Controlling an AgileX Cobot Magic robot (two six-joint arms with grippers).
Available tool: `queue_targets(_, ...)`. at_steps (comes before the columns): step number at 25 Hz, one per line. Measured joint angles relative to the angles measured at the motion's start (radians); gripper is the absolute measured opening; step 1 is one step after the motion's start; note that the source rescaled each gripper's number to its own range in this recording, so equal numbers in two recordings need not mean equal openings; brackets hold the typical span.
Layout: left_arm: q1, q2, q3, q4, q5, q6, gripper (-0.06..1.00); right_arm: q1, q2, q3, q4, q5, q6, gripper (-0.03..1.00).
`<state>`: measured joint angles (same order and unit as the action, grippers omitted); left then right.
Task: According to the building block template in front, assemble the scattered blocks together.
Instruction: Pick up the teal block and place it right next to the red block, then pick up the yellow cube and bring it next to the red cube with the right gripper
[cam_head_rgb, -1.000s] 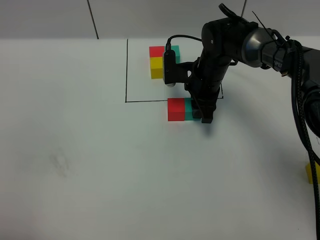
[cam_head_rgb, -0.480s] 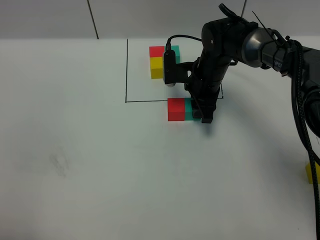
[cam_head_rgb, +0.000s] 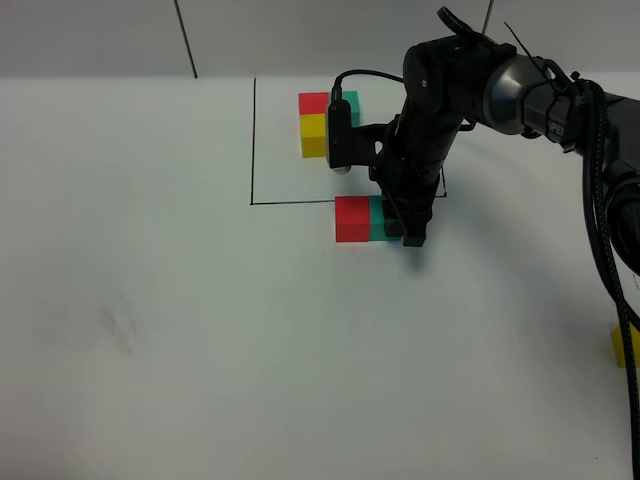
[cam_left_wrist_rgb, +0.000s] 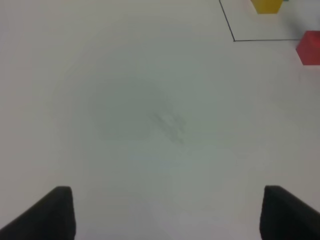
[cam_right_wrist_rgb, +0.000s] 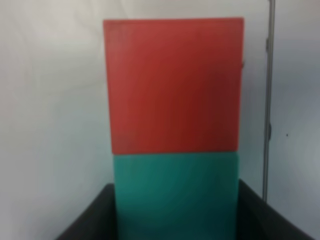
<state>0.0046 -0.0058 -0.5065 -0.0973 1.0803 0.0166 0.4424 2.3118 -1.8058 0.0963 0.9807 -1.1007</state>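
Observation:
The red block (cam_head_rgb: 351, 219) and the teal block (cam_head_rgb: 378, 218) sit side by side, touching, just outside the front line of the black frame. My right gripper (cam_head_rgb: 398, 226) reaches down onto the teal block (cam_right_wrist_rgb: 175, 185), one finger against each of its sides, with the red block (cam_right_wrist_rgb: 173, 85) flush beyond it. The yellow block (cam_head_rgb: 627, 347) lies alone at the far right edge of the table. The template (cam_head_rgb: 326, 122) stands at the back inside the frame. My left gripper (cam_left_wrist_rgb: 167, 212) hangs open over bare table, with the red block (cam_left_wrist_rgb: 310, 47) far off.
The thin black frame line (cam_head_rgb: 253, 140) marks a rectangle around the template, and one side of it (cam_right_wrist_rgb: 267, 100) runs close beside the two joined blocks. The right arm and its cables (cam_head_rgb: 600, 180) stretch across the right of the table.

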Motion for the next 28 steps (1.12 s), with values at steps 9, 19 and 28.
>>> queue_targets(9, 0.000, 0.000, 0.000, 0.000, 0.000, 0.000, 0.69, 0.000, 0.000, 0.000, 0.000, -0.002, 0.000, 0.26)
queue_targets(19, 0.000, 0.000, 0.000, 0.000, 0.000, 0.000, 0.69, -0.007, -0.091, 0.003, -0.058, -0.032, 0.257, 0.69)
queue_targets(28, 0.000, 0.000, 0.000, 0.000, 0.000, 0.000, 0.69, -0.100, -0.265, 0.134, -0.160, 0.170, 0.672, 0.84)
